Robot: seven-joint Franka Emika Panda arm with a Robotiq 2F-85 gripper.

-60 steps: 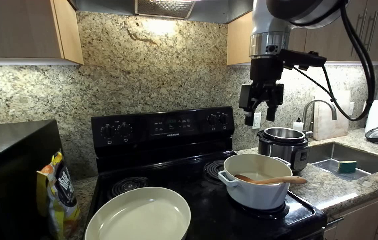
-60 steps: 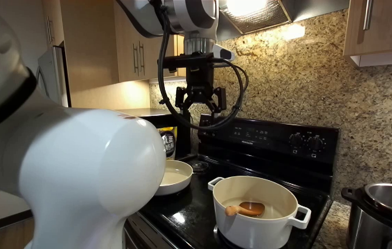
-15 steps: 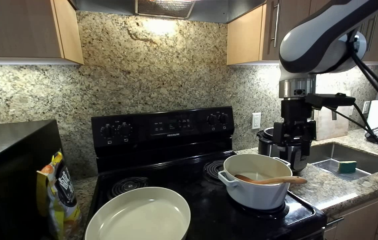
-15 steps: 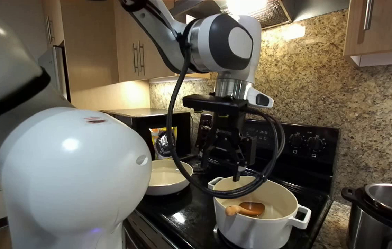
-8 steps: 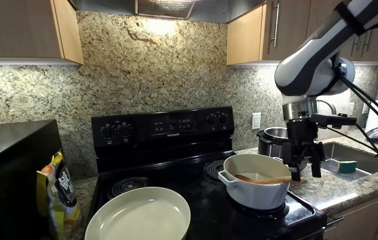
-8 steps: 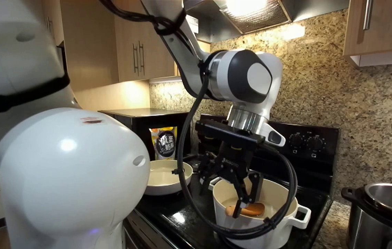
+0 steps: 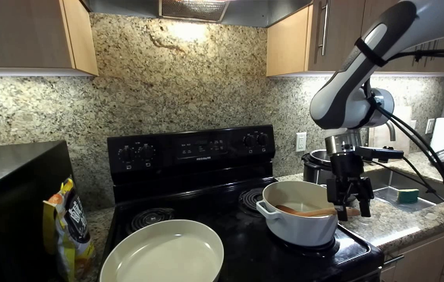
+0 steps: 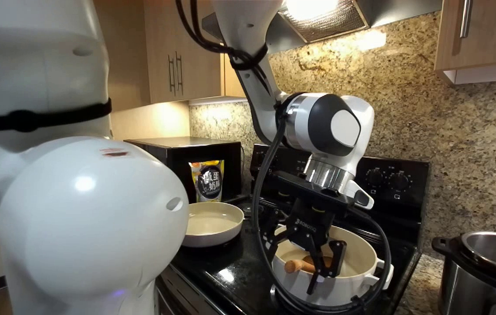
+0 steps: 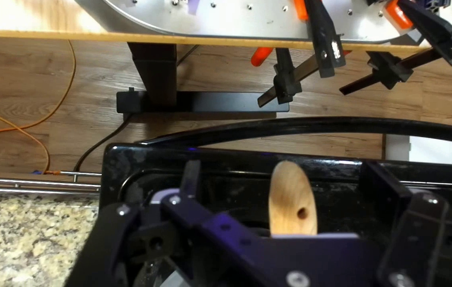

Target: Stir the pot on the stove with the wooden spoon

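Gripper point(image 7: 353, 214) lower, pot point(image 8: 342, 289) behind cable point(image 8: 256, 210)

Wooden spoon point(image 8: 298, 265) just chilling in the white pot point(image 8: 344, 288), sticking out around 8 o'clock. Pincer point(image 8: 290, 267) hanging near it, spread wide.

In my wrist view I saw only the handle end of the wooden spoon point(image 9: 291, 199); the gripper point(image 9: 287, 179) blocked the rest. In an exterior view a finger point(image 7: 341, 213) covered part of that handle, and the bottom edge cut off the pale dish point(image 7: 167, 252). In both exterior views the gripper hid part of the white pot point(image 8: 339, 289).
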